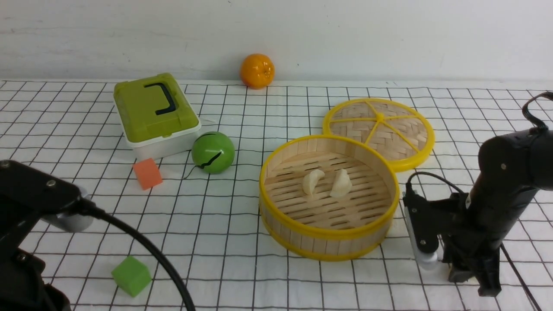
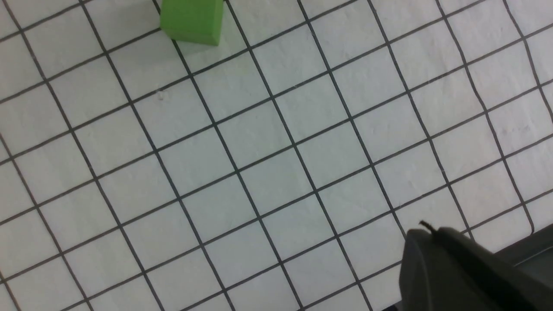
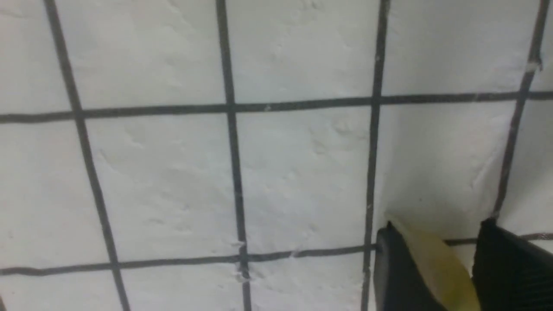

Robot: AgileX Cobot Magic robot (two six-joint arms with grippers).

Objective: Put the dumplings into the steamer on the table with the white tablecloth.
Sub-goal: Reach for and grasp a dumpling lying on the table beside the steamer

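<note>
As two dumplings (image 1: 312, 181) lie in steamer (image 1: 276, 207), right gripper (image 3: 438, 233) straddling pale piece (image 3: 436, 268)

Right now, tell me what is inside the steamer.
Two creamy white dumplings lie near the middle of the steamer floor, not touching. The near wall hides the floor's front strip.

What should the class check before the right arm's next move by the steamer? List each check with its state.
1. Steamer uncovered, lid off: ok.
2. Two dumplings inside, floor space free: ok.
3. Right gripper straddles a pale piece, likely a dumpling: ok.
4. Grip firm on it: cannot tell.
5. Nothing between gripper and steamer: ok.
6. Fourth dumpling in view: not ok.
</note>
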